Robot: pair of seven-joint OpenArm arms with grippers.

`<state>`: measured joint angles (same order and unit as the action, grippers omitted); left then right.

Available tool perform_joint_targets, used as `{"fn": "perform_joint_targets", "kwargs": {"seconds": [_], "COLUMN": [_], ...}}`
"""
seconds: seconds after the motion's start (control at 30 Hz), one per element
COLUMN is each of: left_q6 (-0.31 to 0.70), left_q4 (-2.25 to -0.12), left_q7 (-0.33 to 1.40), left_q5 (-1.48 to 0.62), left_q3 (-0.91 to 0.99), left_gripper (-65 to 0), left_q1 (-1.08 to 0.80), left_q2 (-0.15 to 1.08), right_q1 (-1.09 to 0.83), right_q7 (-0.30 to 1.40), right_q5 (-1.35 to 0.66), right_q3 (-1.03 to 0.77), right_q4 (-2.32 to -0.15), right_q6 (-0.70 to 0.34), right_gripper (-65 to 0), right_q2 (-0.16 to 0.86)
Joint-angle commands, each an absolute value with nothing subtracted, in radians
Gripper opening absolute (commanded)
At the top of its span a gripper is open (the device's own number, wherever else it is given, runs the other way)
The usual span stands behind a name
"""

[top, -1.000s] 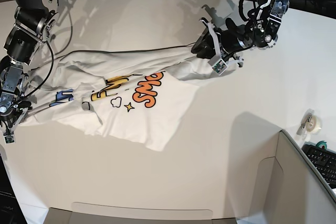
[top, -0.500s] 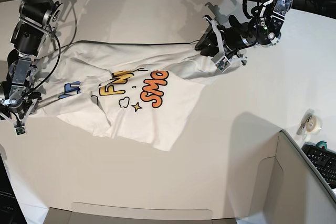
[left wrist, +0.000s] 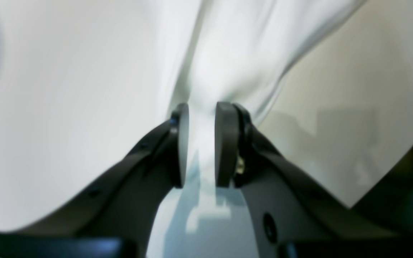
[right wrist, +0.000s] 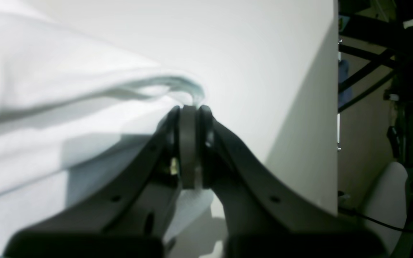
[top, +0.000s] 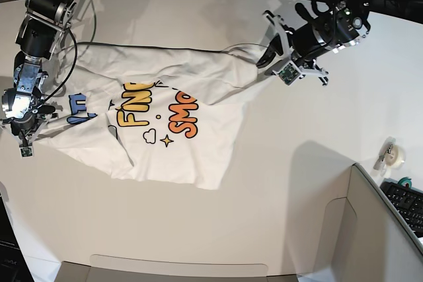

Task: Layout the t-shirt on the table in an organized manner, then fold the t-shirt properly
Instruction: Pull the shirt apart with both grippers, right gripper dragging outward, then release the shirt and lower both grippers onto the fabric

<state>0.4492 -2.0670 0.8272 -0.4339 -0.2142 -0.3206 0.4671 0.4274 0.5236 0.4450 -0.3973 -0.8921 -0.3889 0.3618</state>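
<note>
Both grippers pinch the t-shirt [top: 165,117] edges, right gripper [right wrist: 191,107] on barely a sliver; any tug risks slipping it free

My arms are black and silver-grey jointed metal, with loose black cables looping beside the links and white brackets near each wrist. My left tool [left wrist: 202,143] has two matte black curved fingers [left wrist: 224,143] ending in flat round-edged pads, with small round holes in their shanks. My right tool [right wrist: 189,150] looks alike.
</note>
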Motion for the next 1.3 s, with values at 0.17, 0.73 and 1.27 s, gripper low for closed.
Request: {"fn": "perform_joint_targets", "kwargs": {"seconds": [0.17,0.73,1.27], "left_q6": [0.45,0.303,0.303], "left_q4": [-2.08,-2.008,-2.002], "left_q7": [0.823,0.825,0.825], "left_q5": [-0.446,-0.424,-0.412], "left_q3": [-0.231,-0.542,-0.544], "left_gripper": [-52.1,-52.1,-52.1], "left_q1": [-0.32,-0.053,-0.101], "left_q2": [0.375,0.348,0.381], "right_q1": [0.437,0.444,0.489], "right_q7": [0.539,0.539,0.539], "right_q5": [0.441,0.449,0.449], "right_q3": [-0.397,-0.403,-0.407], "right_q4": [-0.903,-1.053,-1.188], "right_q6": [-0.394,-0.387,-0.386], "right_gripper": [-65.0,-65.0,-16.7], "right_q2": [0.338,0.213,0.268]}}
